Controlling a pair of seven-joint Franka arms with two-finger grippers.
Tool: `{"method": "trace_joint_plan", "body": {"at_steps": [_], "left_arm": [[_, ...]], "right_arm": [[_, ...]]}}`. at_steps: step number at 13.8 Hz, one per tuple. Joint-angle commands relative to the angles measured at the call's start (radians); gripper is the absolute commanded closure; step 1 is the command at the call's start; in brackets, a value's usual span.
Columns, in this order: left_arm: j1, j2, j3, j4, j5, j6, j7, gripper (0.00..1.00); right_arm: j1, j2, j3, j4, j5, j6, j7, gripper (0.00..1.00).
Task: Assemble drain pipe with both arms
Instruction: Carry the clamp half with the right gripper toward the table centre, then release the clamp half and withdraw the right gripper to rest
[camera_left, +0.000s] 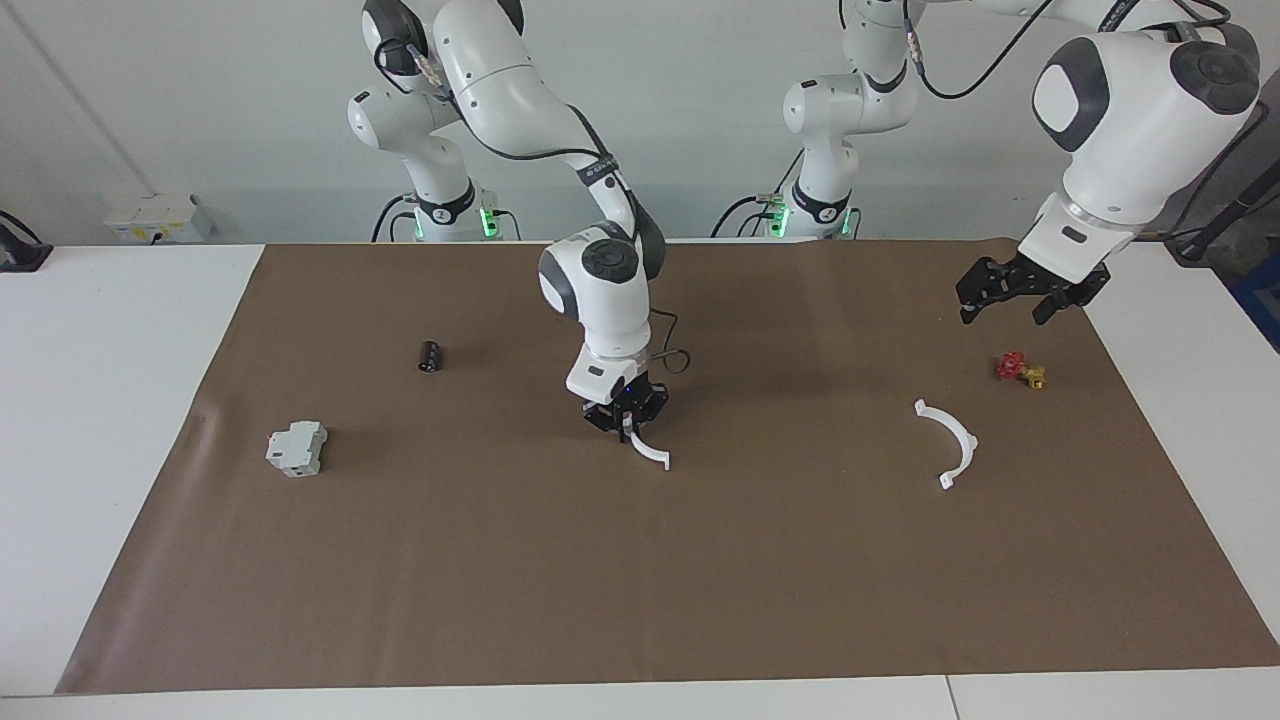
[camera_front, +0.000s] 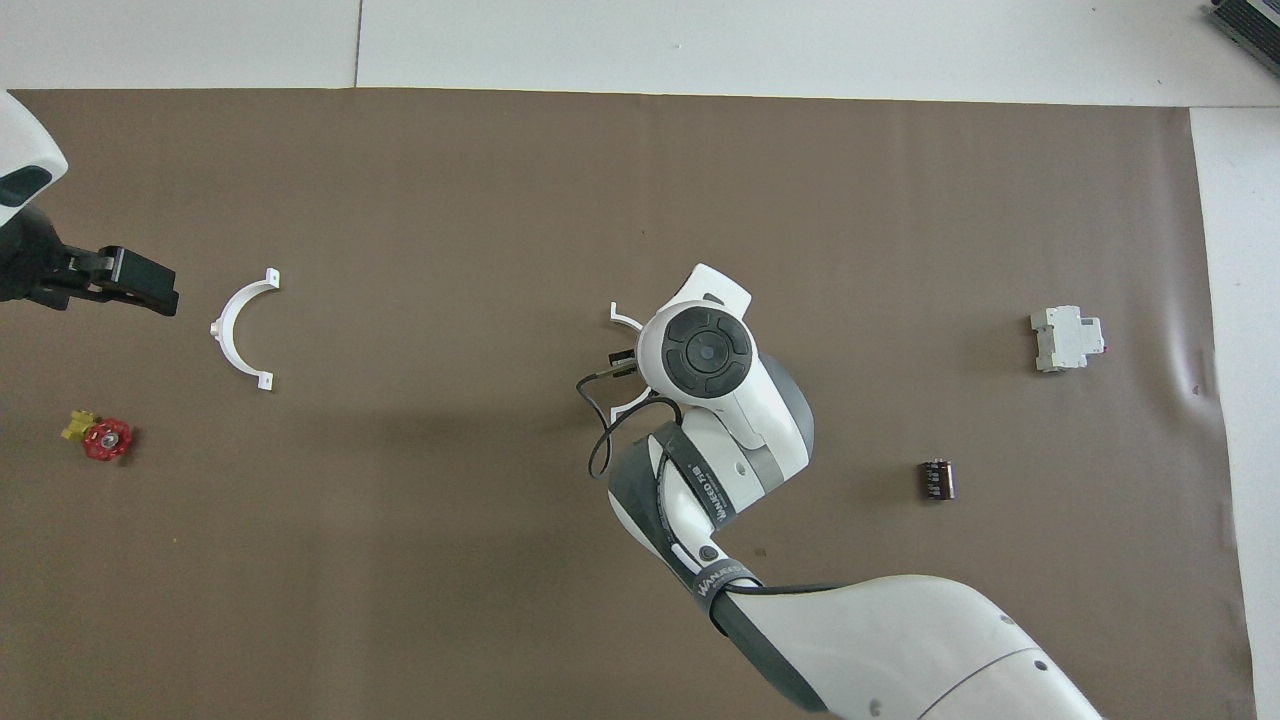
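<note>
Your right end effector (camera_left: 626, 428) grips one arc (camera_left: 650, 453) mid-surface; carry it toward the other arc (camera_left: 950, 441); left end effector (camera_left: 1018, 293) waits open above.

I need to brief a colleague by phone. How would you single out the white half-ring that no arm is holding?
On the brown mat, go toward the left arm's end, where a small red and yellow valve lies. The free half-ring lies flat beside it, farther from the robots. The other half-ring is mid-mat in the right pincer.
</note>
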Motion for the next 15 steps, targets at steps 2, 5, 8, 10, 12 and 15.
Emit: {"method": "trace_joint_plan", "body": {"at_steps": [2, 5, 8, 10, 12, 15], "left_arm": [[-0.005, -0.007, 0.006, 0.003, -0.013, -0.002, -0.009, 0.0], [-0.005, -0.007, 0.006, 0.001, -0.011, 0.002, -0.007, 0.0], [0.006, 0.013, 0.006, -0.009, -0.008, 0.05, -0.006, 0.0], [0.016, 0.031, 0.008, -0.017, -0.008, 0.081, -0.004, 0.0], [0.026, 0.051, 0.009, -0.019, -0.008, 0.101, -0.006, 0.0], [0.061, 0.1, 0.014, -0.017, -0.011, 0.133, -0.004, 0.0]], "right_arm": [[0.003, 0.004, 0.0, -0.003, -0.025, 0.029, -0.004, 0.0], [0.005, -0.018, -0.008, 0.014, -0.023, 0.012, 0.004, 0.0], [-0.053, -0.114, -0.04, 0.017, -0.025, -0.066, -0.002, 0.0], [-0.119, -0.177, -0.043, 0.017, -0.025, -0.117, -0.009, 0.0], [-0.19, -0.234, -0.043, 0.017, -0.025, -0.189, -0.015, 0.0], [-0.302, -0.315, -0.043, 0.017, -0.019, -0.305, -0.024, 0.0]]}}
